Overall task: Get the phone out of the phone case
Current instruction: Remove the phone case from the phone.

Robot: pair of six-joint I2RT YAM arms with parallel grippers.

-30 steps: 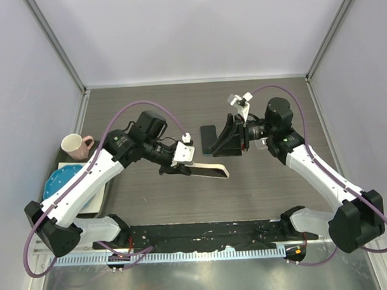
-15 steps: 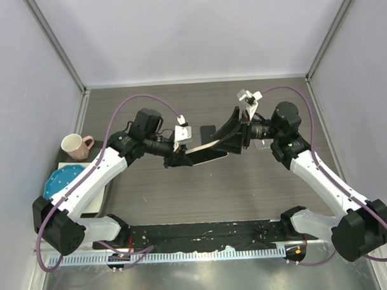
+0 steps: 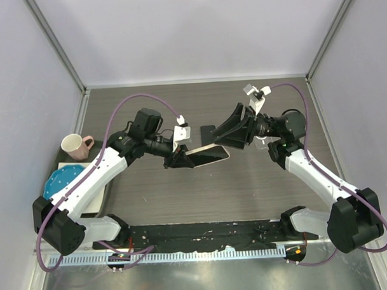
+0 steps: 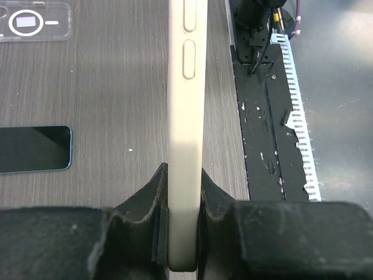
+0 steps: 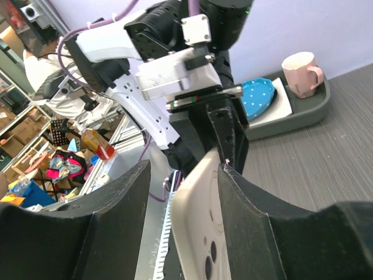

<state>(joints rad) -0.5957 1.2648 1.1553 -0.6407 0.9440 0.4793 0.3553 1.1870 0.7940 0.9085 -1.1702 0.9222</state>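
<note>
The phone in its cream case [image 3: 208,156] is held off the table, tilted on its long edge, with the dark screen towards the near side. My left gripper [image 3: 180,159] is shut on one end of it; the left wrist view shows the case's side with its buttons [image 4: 186,105] clamped between the fingers [image 4: 152,192]. My right gripper [image 3: 227,136] is open and straddles the other end. In the right wrist view the case's back with its camera holes [image 5: 201,233] sits between the spread fingers, against the right-hand finger [image 5: 245,216].
A bare dark phone [image 4: 34,149] lies on the table, also in the top view [image 3: 208,130]. A clear case [image 4: 35,21] lies beyond it. A pink mug [image 3: 76,146] and a blue plate [image 3: 60,181] sit on a tray at the left. A black strip [image 3: 203,237] runs along the near edge.
My left gripper has kept hold of the cased phone and turned it a little. My right gripper has swung up a little and now straddles the phone's free end.
</note>
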